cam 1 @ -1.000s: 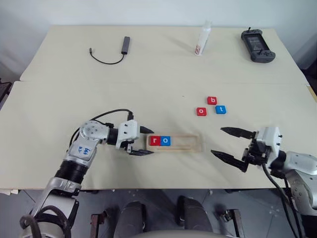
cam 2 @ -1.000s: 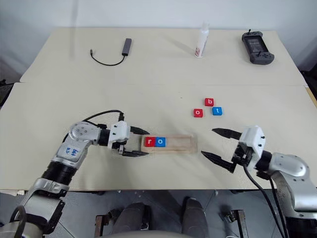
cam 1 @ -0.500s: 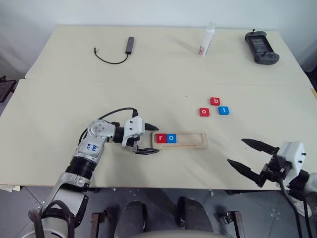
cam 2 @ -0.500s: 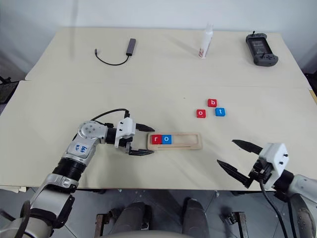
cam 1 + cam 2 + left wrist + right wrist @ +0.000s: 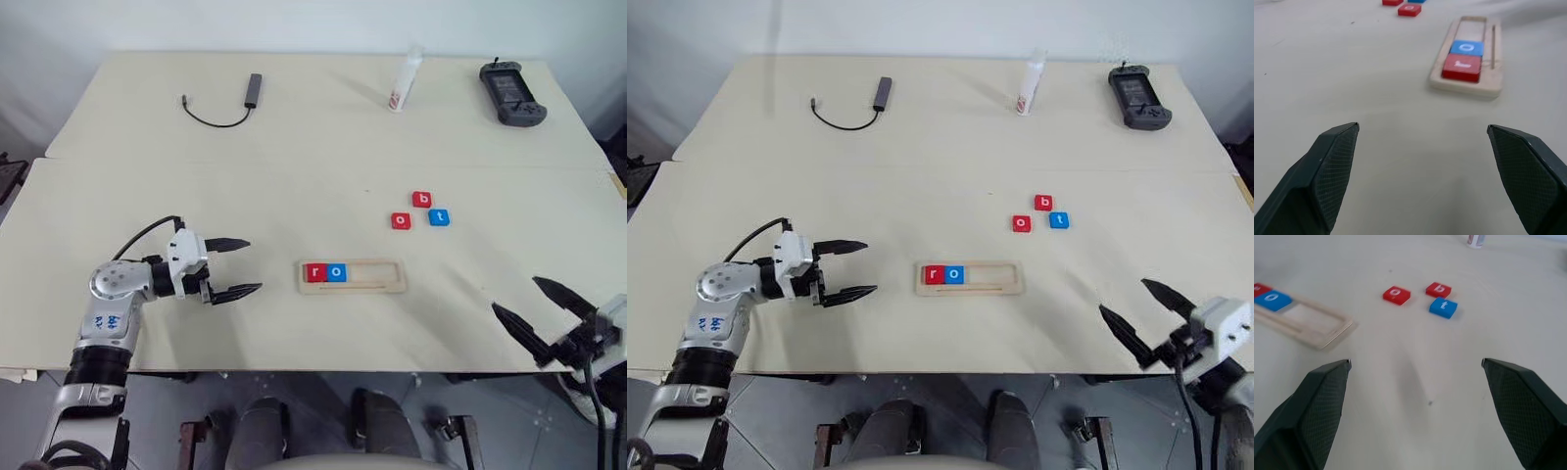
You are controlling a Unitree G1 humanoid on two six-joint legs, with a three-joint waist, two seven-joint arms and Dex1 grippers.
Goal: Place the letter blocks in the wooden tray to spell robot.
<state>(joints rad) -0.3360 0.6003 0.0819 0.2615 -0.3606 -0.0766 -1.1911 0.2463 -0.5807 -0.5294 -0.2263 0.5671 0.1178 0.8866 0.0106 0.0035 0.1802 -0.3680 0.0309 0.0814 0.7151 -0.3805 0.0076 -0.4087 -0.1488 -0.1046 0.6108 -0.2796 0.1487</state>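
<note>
The wooden tray (image 5: 382,277) lies near the table's front middle. A red "r" block (image 5: 315,272) and a blue "o" block (image 5: 337,272) fill its left end. Three loose blocks sit behind and to the right of it: a red "b" (image 5: 422,199), a red "o" (image 5: 402,221) and a blue "t" (image 5: 439,217). My left gripper (image 5: 238,265) hovers open and empty to the left of the tray, well apart from it. My right gripper (image 5: 540,311) is open and empty at the front right edge of the table.
At the back of the table lie a black cable with an adapter (image 5: 230,103), a white bottle (image 5: 401,80) and a black handheld controller (image 5: 508,94). A seam (image 5: 294,162) runs across the tabletop behind the blocks.
My left gripper has drawn away leftward from the tray's end, staying open. My right gripper has swung out right toward the table's front corner. The tray and the blocks in it have shifted slightly right and back; the loose blocks have not moved.
</note>
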